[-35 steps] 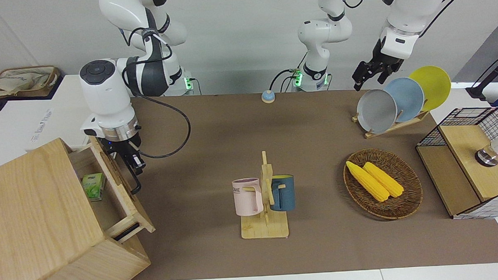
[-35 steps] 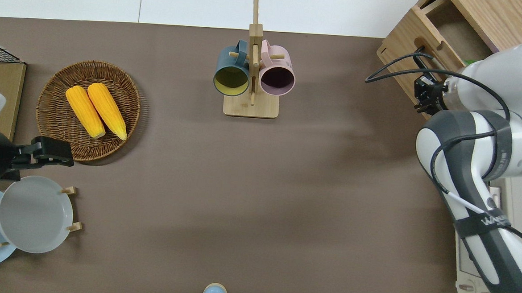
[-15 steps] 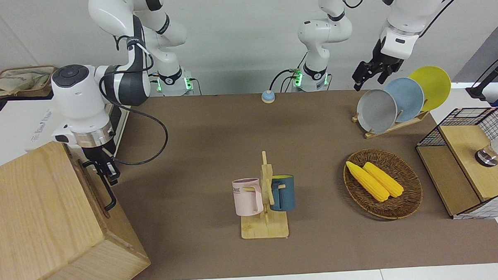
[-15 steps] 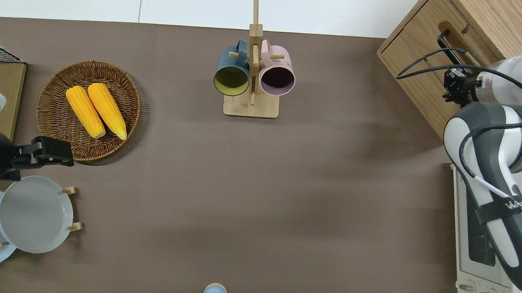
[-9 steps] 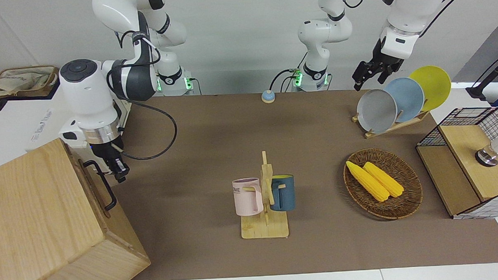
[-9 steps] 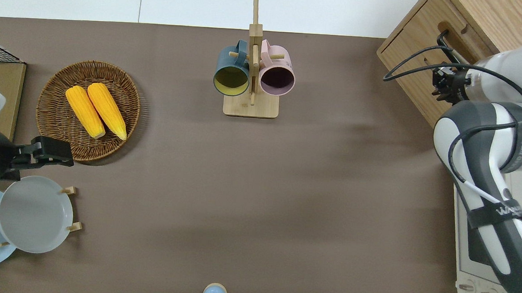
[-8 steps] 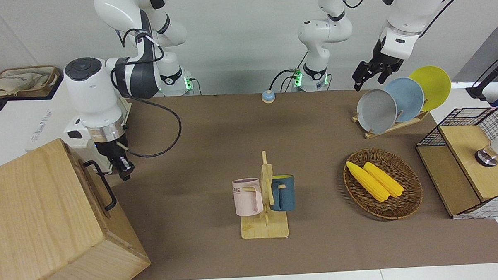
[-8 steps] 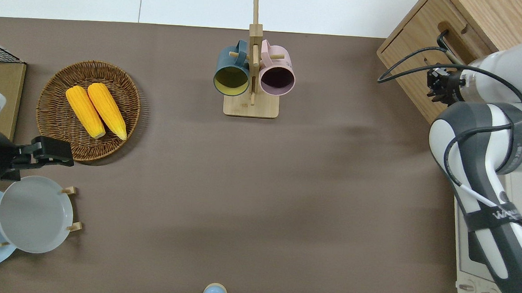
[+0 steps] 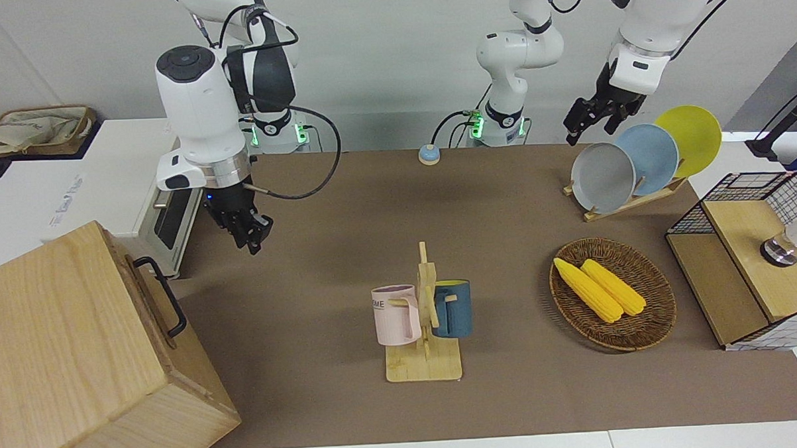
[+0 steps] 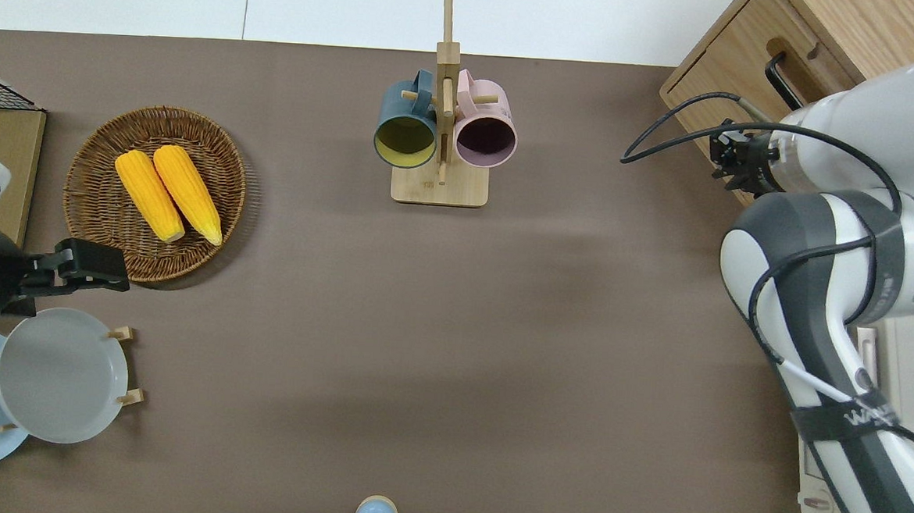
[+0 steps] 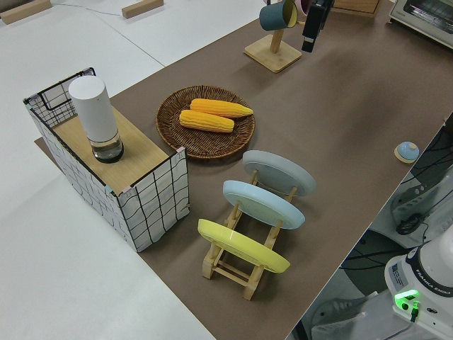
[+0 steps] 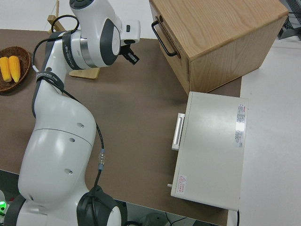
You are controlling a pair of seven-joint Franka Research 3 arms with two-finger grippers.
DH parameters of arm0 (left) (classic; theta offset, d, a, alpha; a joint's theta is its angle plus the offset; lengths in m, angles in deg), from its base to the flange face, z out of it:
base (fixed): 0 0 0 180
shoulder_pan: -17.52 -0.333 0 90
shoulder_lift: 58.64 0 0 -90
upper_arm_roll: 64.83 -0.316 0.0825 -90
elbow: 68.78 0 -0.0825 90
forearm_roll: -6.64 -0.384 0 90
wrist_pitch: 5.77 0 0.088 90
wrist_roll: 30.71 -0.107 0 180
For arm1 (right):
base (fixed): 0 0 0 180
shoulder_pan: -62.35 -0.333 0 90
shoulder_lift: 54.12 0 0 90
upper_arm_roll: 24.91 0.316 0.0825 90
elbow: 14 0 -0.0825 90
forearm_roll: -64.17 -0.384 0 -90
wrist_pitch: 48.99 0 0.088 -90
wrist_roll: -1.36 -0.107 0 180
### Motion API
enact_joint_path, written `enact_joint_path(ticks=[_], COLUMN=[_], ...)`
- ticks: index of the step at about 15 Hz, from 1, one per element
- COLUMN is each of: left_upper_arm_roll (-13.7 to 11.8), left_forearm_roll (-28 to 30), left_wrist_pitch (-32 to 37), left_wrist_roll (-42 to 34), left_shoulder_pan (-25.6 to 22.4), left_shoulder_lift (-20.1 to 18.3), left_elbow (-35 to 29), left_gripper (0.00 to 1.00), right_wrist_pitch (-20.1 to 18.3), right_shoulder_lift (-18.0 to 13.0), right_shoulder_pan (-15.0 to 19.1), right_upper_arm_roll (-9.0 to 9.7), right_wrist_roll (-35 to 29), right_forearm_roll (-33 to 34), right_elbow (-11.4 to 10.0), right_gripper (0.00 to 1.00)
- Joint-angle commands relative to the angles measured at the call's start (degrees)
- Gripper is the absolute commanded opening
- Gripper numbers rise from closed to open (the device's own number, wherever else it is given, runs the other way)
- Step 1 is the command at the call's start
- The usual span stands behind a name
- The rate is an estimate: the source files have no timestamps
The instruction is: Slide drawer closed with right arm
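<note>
So I'm looking at the drawer and it's sitting pushed all the way in, front panel flush with the pale wooden cabinet at the right arm's end of the table, black bar handle sticking out with nothing touching it. My right gripper is hanging in the air over the brown mat, just beside the cabinet's front, well apart from the handle, holding nothing (I honestly can't tell whether its jaws are apart or together). The white toaster oven is sitting beside the cabinet, nearer to the robots. Left arm is parked
</note>
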Motion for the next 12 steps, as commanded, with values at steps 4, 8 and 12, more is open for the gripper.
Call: enact_joint_path(ticks=[4, 8, 12], left_upper_arm_roll=[-0.2, -0.2, -0.2], left_forearm_roll=[0.1, 0.1, 0.1], left_wrist_pitch=[1.0, 0.9, 0.9], left_wrist_roll=[-0.6, -0.5, -0.5], left_shoulder_pan=[0.1, 0.1, 0.1], left_shoulder_lift=[-0.5, -0.5, -0.5], left_elbow=[0.2, 0.2, 0.2], left_gripper=[0.99, 0.99, 0.99], right_wrist_pitch=[-7.0, -13.3, -19.0], right_shoulder_lift=[-8.7, -12.5, -16.4], right_shoulder_pan=[-0.3, 1.6, 2.5], right_upper_arm_roll=[0.22, 0.31, 0.23], right_wrist_roll=[15.9, 27.8, 29.8], right_forearm_roll=[-0.6, -3.6, -4.3], right_elbow=[-4.6, -4.6, -5.0], right_gripper=[0.987, 0.990, 0.990])
